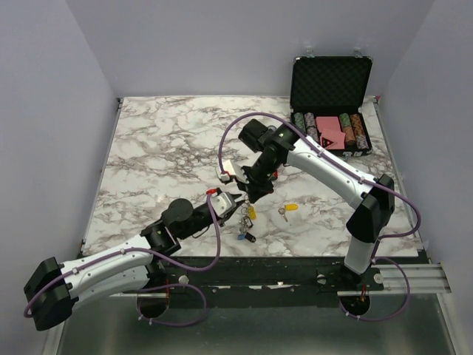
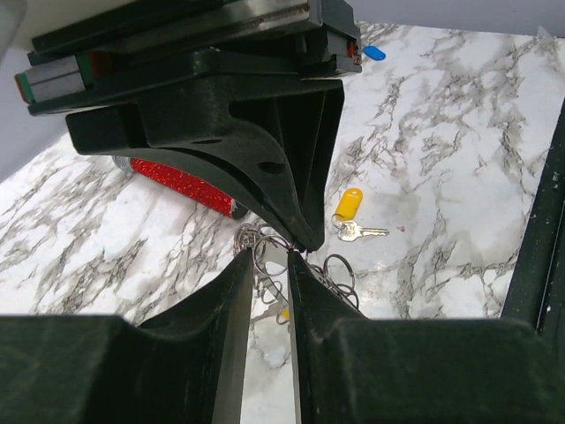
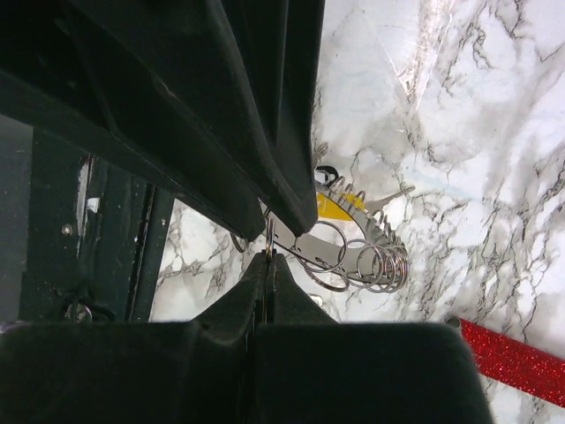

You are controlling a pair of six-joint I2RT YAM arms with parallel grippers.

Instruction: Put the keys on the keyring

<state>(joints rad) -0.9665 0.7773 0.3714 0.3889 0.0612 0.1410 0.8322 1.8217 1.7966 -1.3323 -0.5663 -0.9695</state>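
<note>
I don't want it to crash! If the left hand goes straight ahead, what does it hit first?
Probably the keyring; its wires sit right in front of the left hand. The right hand is close behind.

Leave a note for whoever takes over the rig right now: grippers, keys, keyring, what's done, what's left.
Right gripper: shut on the keyring, pinching its wire.
Left gripper: slightly open, fingers either side of the ring's loops.
Keys: a yellow-headed key lies loose right of the ring; a blue-headed key lies loose farther to the right; another yellow head sits at the ring, threaded or not unclear.
Done: ring held.
Left: thread the loose keys.
</note>
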